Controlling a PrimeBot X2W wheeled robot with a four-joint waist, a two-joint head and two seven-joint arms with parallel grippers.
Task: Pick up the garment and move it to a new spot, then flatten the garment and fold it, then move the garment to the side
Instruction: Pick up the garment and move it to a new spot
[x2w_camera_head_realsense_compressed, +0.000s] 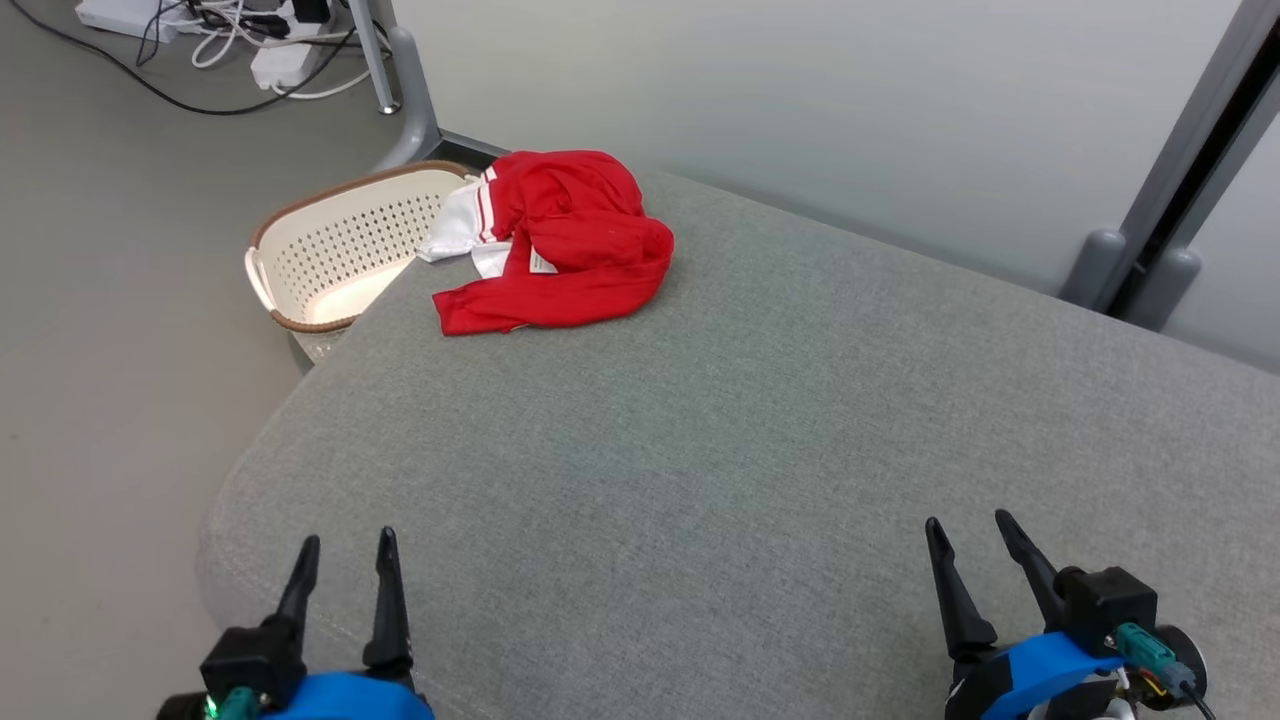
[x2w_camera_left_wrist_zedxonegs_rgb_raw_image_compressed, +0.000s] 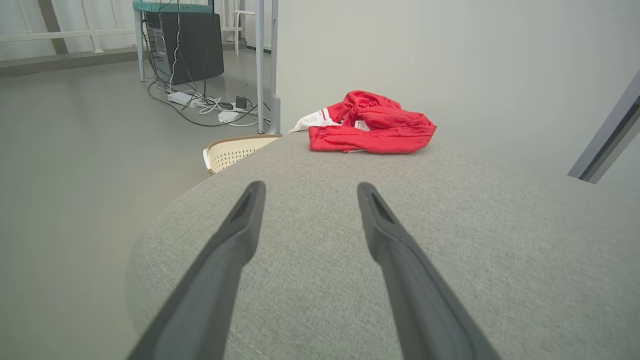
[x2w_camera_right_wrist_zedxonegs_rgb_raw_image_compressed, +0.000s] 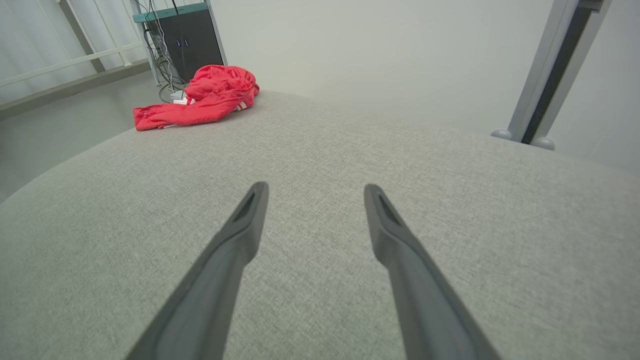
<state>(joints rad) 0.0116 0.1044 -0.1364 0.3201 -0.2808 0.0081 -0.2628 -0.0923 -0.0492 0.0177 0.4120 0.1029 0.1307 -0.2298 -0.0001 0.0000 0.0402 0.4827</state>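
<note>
**A:** Head view first. Where's the garment?

**B:** The garment (x2w_camera_head_realsense_compressed: 555, 240) is a red bunch at 11 o'clock, on the far corner of the cushion (x2w_camera_head_realsense_compressed: 700, 450). Its white end reaches the edge beside the basket (x2w_camera_head_realsense_compressed: 330, 250). The left gripper (x2w_camera_head_realsense_compressed: 347, 537) sits at 7 o'clock and the right gripper (x2w_camera_head_realsense_compressed: 967, 519) at 5 o'clock. Both are spread wide, empty and well apart from the garment.

**A:** Left wrist view?

**B:** The left gripper (x2w_camera_left_wrist_zedxonegs_rgb_raw_image_compressed: 310, 186) is released and low over the cushion. The garment (x2w_camera_left_wrist_zedxonegs_rgb_raw_image_compressed: 372, 130) lies ahead at 1 o'clock.

**A:** Right wrist view?

**B:** The right gripper (x2w_camera_right_wrist_zedxonegs_rgb_raw_image_compressed: 316, 186) is also released. The garment (x2w_camera_right_wrist_zedxonegs_rgb_raw_image_compressed: 200, 102) is far off at 10 o'clock, with one flat sleeve-like strip trailing toward 9.

**A:** So how should the pickup go?

**B:** I'd use the left arm, which looks nearer. Come down on the high part of the bunch and pinch a thick fold rather than the thin strip. Lift straight up before carrying it toward the middle, so nothing drags into the basket.
</note>
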